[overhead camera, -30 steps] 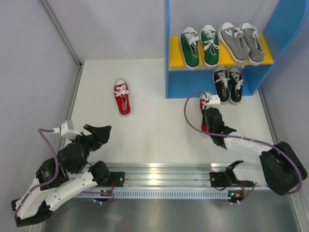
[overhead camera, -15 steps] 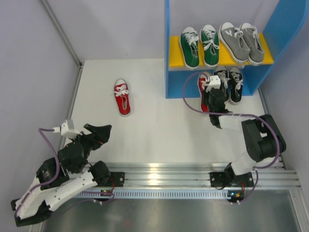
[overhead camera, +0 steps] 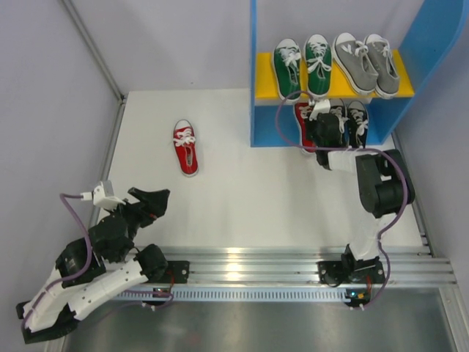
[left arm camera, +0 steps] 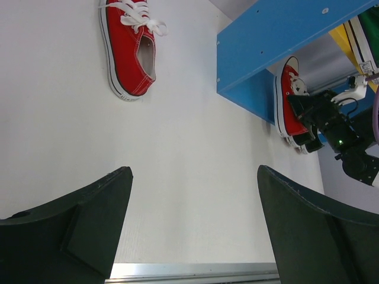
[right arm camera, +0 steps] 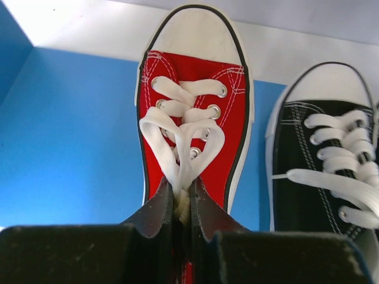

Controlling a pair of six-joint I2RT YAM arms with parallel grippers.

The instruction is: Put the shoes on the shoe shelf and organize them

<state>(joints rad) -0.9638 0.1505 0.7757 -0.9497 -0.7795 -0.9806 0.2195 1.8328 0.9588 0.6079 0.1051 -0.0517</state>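
No text, brand mark, number or sign can be read on the red sneaker, the black sneaker, the shoe shelf or anything else in view.
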